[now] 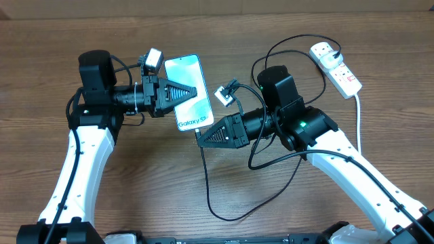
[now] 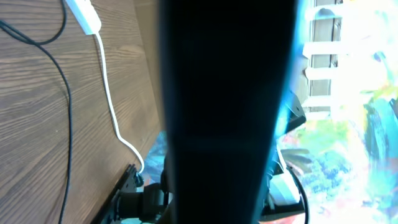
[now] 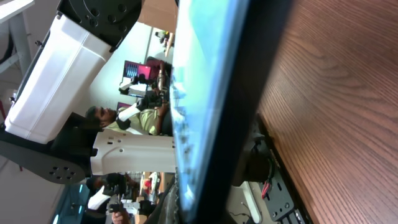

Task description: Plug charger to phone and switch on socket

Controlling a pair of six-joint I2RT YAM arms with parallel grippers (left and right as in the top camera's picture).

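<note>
Left hand [image 1: 192,91] clamps the phone [image 1: 192,112]; right hand [image 1: 202,137] at its end.

One phone [image 1: 192,114], one charger [image 1: 205,169], one socket [image 1: 336,66] — one left claw [image 1: 194,91], one right claw [image 1: 201,139].

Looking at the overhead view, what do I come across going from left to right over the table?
left arm's motor → phone → right arm's motor → socket
</note>
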